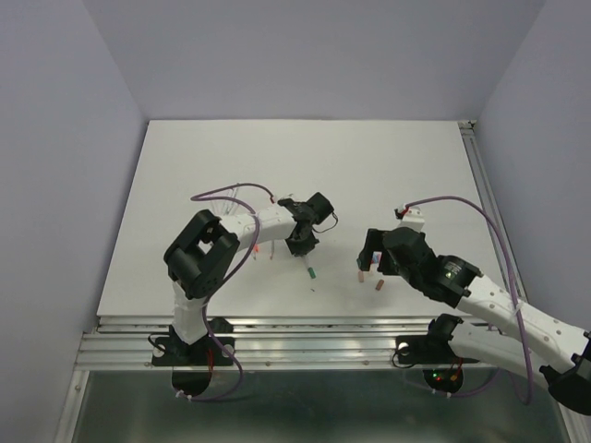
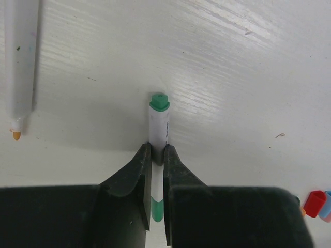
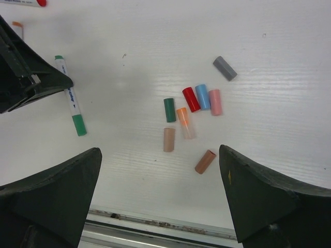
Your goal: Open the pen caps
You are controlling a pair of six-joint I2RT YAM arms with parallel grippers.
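My left gripper [image 2: 158, 151] is shut on a white pen barrel [image 2: 159, 129], held in mid-length. The pen's green cap [image 2: 159, 102] sticks out past the fingertips. The same pen shows in the right wrist view [image 3: 70, 95] with its green cap [image 3: 78, 125], and in the top view [image 1: 312, 272]. Several loose pen caps lie in a cluster: grey [image 3: 225, 68], red [image 3: 191, 99], blue [image 3: 202, 96], pink [image 3: 214, 102], green [image 3: 169, 109], orange [image 3: 184, 122], tan [image 3: 169, 139] and brown [image 3: 205, 161]. My right gripper [image 3: 160, 196] is wide open and empty above them.
An uncapped white pen with an orange tip [image 2: 20, 67] lies left of the held pen. A red-ended pen [image 3: 31, 2] lies further back. The metal rail [image 3: 155, 227] of the table's front edge runs just below the caps. Red [image 2: 314, 202] and blue caps show at the left wrist view's right edge.
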